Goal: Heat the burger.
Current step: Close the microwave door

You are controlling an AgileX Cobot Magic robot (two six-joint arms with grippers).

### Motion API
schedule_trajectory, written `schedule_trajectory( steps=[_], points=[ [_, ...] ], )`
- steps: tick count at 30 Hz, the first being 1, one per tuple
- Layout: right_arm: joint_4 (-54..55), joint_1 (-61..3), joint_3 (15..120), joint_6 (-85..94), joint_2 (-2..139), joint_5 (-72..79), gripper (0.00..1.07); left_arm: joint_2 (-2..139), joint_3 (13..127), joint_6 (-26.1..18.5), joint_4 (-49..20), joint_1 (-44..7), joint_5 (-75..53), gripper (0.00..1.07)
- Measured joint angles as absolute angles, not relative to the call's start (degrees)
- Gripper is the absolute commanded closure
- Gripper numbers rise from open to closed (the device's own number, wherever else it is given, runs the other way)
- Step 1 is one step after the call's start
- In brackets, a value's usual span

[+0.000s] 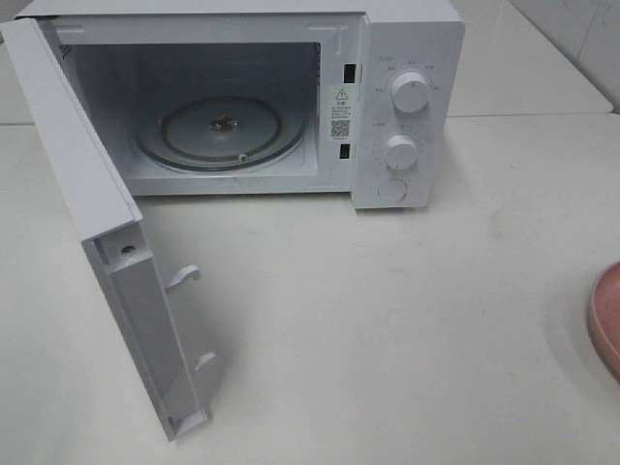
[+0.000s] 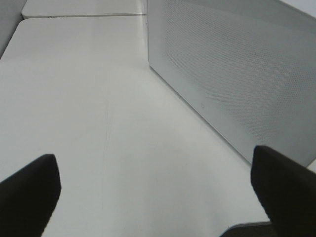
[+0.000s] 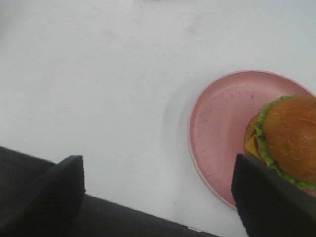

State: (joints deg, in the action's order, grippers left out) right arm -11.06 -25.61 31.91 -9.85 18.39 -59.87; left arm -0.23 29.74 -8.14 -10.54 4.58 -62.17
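The burger [image 3: 290, 134], with a golden-brown bun and a green lettuce frill, sits on a pink plate [image 3: 217, 123] in the right wrist view. My right gripper [image 3: 158, 170] hovers open above the white table beside the plate. One dark finger [image 3: 269, 202] overlaps the plate's near edge and the burger's rim, and nothing lies between the fingers. My left gripper [image 2: 153, 165] is open over bare table, next to the outer face of the microwave door [image 2: 237, 74]. In the exterior high view only the plate's edge [image 1: 606, 320] shows at the far right. The burger and both grippers are outside that view.
The white microwave [image 1: 407, 107] stands at the back with its door [image 1: 116, 262] swung wide open toward the front left. Its glass turntable [image 1: 221, 131] carries nothing. The white table [image 1: 387, 339] stretches between the microwave and the plate.
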Motion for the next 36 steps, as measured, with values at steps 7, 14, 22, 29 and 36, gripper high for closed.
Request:
schedule_trajectory(
  steps=[7,14,22,29,36],
  points=[
    [-10.8,-17.9,28.9,-9.8,10.6,-58.6,0.33,-0.2,29.7,-8.1,-10.5,4.6,-62.2,0.06],
    [-8.4,-13.2,28.6,-6.5,5.3,-57.7,0.33,-0.2,29.7,-8.1,-10.5,4.6,-62.2,0.06],
    [-7.3,-9.2,28.6,-4.8,0.6,-57.5,0.33,-0.2,29.7,-8.1,-10.5,4.6,-62.2,0.06],
    [-6.3,-7.9,28.6,-4.3,-0.2,-57.6,0.33,-0.2,29.7,-8.1,-10.5,4.6,-62.2,0.06],
    [-6.3,-7.9,28.6,-4.3,-0.2,-57.6,0.33,-0.2,29.7,-8.1,-10.5,4.6,-62.2,0.06]
  ],
)
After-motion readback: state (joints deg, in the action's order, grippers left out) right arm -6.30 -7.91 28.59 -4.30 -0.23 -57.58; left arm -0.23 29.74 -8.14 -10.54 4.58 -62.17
